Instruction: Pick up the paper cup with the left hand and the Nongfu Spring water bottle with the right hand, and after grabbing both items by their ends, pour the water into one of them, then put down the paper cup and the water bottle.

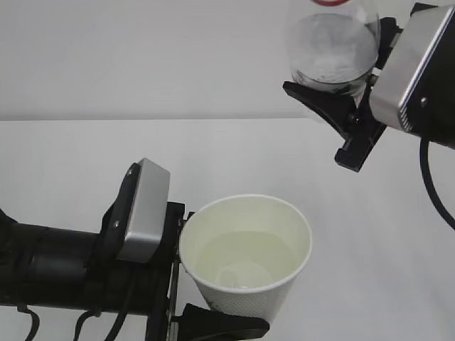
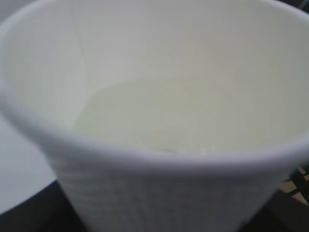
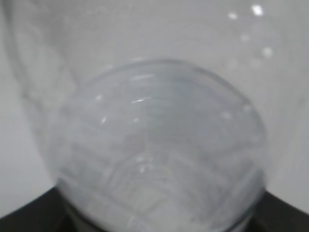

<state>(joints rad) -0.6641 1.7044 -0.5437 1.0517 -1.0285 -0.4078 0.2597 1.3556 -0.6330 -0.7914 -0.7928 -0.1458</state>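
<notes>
So the pour looks basically done here. The paper cup sits low in the exterior view, clamped by the left hand around its lower wall, with one black finger visible under the front side. There's water pooled in the bottom, maybe a third of the way up, surface calm.

The Nongfu Spring water bottle is up top right, well above and to the right of the cup, not over it. The right hand has its jaws spread fairly wide around the bottle's base end, and the right wrist view is just clear bottle filling the frame. No stream is visible.

My guess: what's left is putting both down. That needs the cup lowered level so nothing sloshes, the bottle stood upright on the white table, then both grips let go.
</notes>
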